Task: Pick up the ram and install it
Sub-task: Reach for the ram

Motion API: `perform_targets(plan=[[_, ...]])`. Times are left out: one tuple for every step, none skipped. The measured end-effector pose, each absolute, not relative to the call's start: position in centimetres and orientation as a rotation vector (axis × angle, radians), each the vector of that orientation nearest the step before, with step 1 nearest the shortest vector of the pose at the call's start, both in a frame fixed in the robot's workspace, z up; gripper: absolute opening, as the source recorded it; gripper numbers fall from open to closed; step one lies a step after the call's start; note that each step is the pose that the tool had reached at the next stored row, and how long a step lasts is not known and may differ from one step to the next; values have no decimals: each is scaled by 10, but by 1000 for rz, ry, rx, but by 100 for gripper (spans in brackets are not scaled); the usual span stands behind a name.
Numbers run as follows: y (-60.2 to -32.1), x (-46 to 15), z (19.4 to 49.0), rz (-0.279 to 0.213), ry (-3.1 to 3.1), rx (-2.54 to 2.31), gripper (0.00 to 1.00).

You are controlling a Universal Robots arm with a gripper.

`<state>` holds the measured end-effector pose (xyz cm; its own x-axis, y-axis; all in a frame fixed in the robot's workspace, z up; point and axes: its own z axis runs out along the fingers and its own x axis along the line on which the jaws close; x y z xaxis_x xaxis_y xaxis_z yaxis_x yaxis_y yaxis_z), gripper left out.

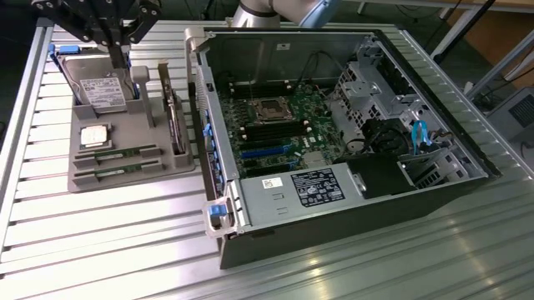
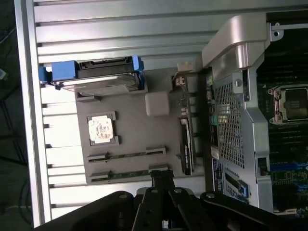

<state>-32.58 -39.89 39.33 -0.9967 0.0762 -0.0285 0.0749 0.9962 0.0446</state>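
my gripper (image 1: pixel 119 59): clenched, grasping nothing | ram (image 2: pixel 127 155) and its twin (image 2: pixel 126 173): lying in tray (image 1: pixel 84 182) slots below me, apart from my fingertips

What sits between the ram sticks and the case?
The expansion card, upright in the tray, between ram sticks and case; shows in both views.

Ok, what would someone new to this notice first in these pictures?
The open computer case fills the exterior view's right, its motherboard exposed with an empty processor socket. On that view's left, a grey tray holds a hard drive, a silver chip and two ram sticks. The shut gripper hangs above the hard drive.
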Motion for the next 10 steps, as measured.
perform_targets(plan=[[-399,-335,393,68,3108,118,10],[-399,-340,393,68,3108,118,10],[-399,-341,393,68,3108,118,10],[-399,-341,393,68,3108,118,10],[-401,-341,393,68,3108,118,10],[-404,-341,393,68,3108,118,10],[-408,-341,393,68,3108,118,10],[-411,-341,393,68,3108,118,10],[-415,-341,393,68,3108,118,10],[-424,-341,393,68,3108,118,10]])
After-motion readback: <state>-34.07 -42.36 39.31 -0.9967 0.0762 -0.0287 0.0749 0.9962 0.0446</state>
